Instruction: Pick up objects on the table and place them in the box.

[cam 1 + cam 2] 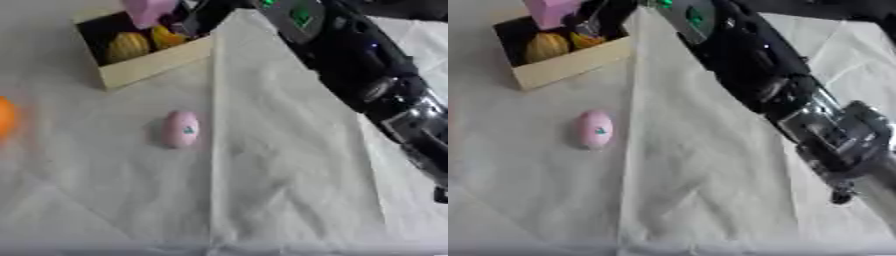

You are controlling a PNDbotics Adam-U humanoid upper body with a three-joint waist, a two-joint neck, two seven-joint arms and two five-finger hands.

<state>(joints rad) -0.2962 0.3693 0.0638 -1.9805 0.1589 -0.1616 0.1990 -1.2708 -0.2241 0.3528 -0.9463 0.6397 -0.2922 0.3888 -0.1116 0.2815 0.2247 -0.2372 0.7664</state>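
Note:
A cardboard box (pixel 156 61) stands at the back left with two yellow rounded things (pixel 129 46) inside. My right arm (pixel 754 75) crosses from the lower right up to the box. My right hand (pixel 185 20) is over the box's far side, its fingers curled against a pink block (pixel 149 10) held just above the box's back wall. A pink oval object (pixel 182 128) with a small green mark lies on the cloth in front of the box. An orange thing (pixel 5 116) shows at the left edge. My left hand is out of sight.
A white cloth (pixel 289 165) covers the table, with a raised fold running down the middle. The forearm hangs over the right half of the cloth.

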